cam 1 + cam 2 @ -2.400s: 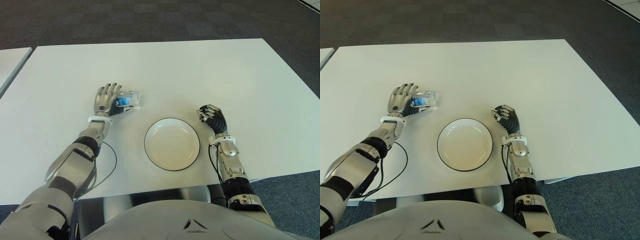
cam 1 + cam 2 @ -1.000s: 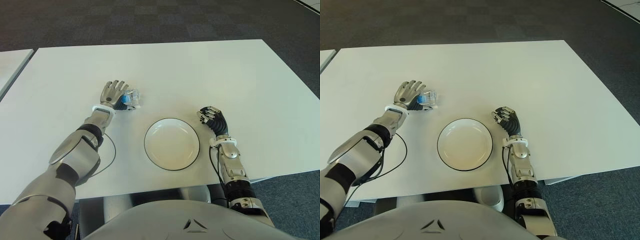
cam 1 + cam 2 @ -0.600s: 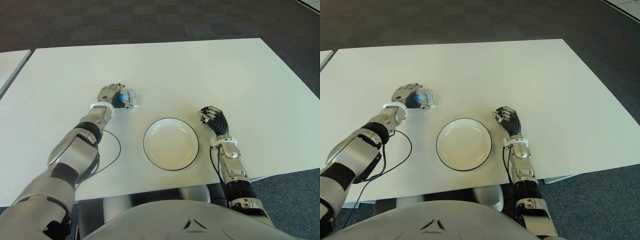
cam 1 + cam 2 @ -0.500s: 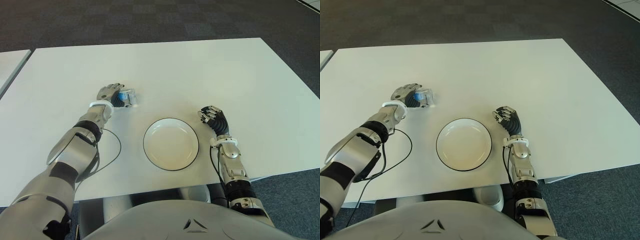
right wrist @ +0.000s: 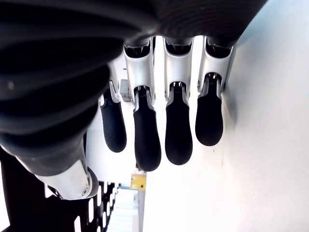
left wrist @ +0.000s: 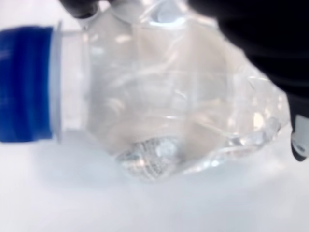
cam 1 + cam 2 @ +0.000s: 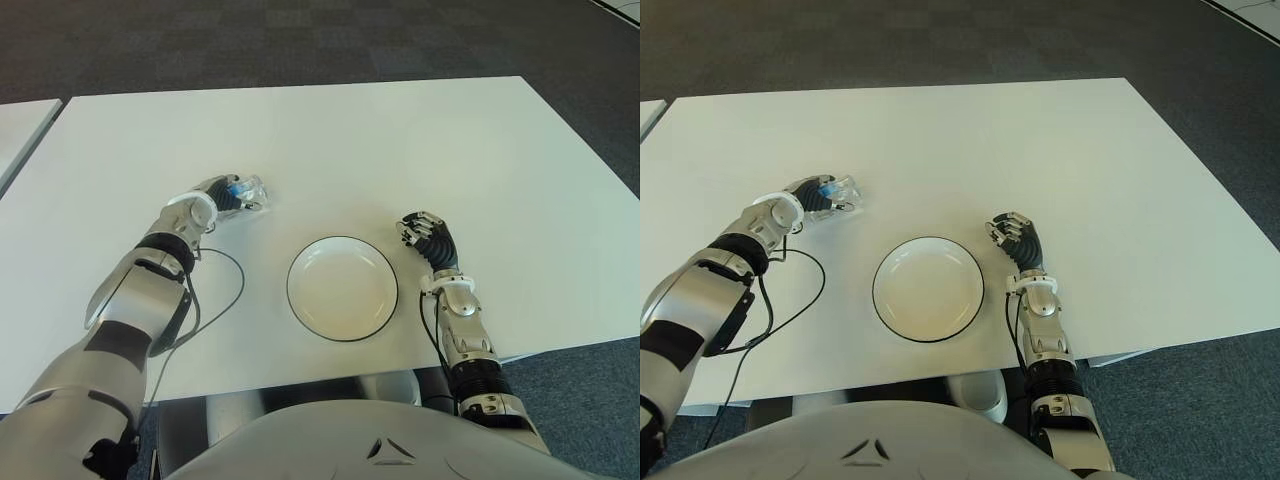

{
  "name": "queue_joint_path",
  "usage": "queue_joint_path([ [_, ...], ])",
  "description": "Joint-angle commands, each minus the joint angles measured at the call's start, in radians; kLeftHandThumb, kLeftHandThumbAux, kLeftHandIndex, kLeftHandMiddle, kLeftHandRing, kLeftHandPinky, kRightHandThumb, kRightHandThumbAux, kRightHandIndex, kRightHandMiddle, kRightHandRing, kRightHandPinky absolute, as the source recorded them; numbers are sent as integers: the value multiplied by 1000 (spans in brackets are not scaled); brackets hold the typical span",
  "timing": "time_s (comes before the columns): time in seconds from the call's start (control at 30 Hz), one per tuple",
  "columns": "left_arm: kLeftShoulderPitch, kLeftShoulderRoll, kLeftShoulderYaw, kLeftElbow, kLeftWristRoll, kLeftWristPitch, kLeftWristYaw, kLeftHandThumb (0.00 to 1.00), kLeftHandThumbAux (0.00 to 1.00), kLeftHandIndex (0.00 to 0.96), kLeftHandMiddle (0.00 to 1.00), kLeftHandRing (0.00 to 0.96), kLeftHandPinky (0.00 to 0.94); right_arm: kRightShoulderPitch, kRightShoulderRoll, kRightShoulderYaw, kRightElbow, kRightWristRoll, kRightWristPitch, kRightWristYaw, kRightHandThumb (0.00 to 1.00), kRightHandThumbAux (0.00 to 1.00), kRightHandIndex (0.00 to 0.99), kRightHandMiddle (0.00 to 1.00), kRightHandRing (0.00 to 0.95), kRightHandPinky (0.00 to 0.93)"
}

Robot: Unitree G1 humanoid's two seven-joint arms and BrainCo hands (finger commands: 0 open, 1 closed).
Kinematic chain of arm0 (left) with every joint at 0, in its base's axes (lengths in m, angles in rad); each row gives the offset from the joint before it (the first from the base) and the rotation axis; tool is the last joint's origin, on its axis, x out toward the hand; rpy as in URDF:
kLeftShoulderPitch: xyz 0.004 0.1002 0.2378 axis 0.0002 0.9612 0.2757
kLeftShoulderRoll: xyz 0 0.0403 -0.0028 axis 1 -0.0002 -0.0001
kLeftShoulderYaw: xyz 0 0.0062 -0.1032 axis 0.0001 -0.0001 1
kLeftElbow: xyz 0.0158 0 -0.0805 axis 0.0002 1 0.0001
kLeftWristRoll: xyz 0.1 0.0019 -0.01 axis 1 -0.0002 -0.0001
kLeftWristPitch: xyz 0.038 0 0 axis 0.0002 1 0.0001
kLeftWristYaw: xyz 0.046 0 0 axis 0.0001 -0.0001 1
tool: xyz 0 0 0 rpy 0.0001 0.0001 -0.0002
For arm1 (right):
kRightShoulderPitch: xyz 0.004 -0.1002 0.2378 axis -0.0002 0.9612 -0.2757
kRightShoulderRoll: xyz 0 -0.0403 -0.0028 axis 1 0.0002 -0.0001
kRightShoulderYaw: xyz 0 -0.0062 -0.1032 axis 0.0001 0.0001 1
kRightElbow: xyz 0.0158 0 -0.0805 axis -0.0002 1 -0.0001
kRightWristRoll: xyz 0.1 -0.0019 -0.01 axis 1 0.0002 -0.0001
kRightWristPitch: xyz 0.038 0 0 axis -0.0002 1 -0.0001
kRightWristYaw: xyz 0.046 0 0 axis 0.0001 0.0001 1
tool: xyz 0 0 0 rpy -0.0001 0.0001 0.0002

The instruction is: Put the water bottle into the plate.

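A small clear water bottle (image 7: 250, 189) with a blue cap lies on its side on the white table (image 7: 400, 150), left of and beyond the plate. My left hand (image 7: 218, 195) has its fingers still open around the bottle. The left wrist view is filled by the crumpled clear bottle (image 6: 174, 96), with its blue cap (image 6: 24, 84) and a dark fingertip (image 6: 299, 140) against it. The white plate (image 7: 292, 290) with a dark rim sits empty at the table's near middle. My right hand (image 7: 425, 235) shows just right of the plate, fingers loosely bent, holding nothing.
A thin black cable (image 7: 232, 300) loops on the table beside my left forearm. A second white table (image 7: 20, 120) stands at the far left. Dark carpet surrounds the table; its near edge runs just in front of the plate.
My left hand has rolled from palm-down towards its side, fingers still open around the bottle, and the wrist has swung left. Plate and right hand have not moved.
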Motion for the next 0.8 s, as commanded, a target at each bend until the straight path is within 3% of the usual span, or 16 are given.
queue_joint_path([
  [0.03, 75, -14, 6, 37, -9, 27, -64, 512, 469, 0, 0, 0, 64, 7, 0, -2, 33, 7, 26, 7, 708, 730, 434, 608, 615, 624],
  [0.8, 73, -12, 42, 38, -16, 21, -11, 480, 543, 9, 6, 16, 77, -5, 3, -5, 52, 4, 5, -4, 707, 730, 433, 606, 611, 612],
])
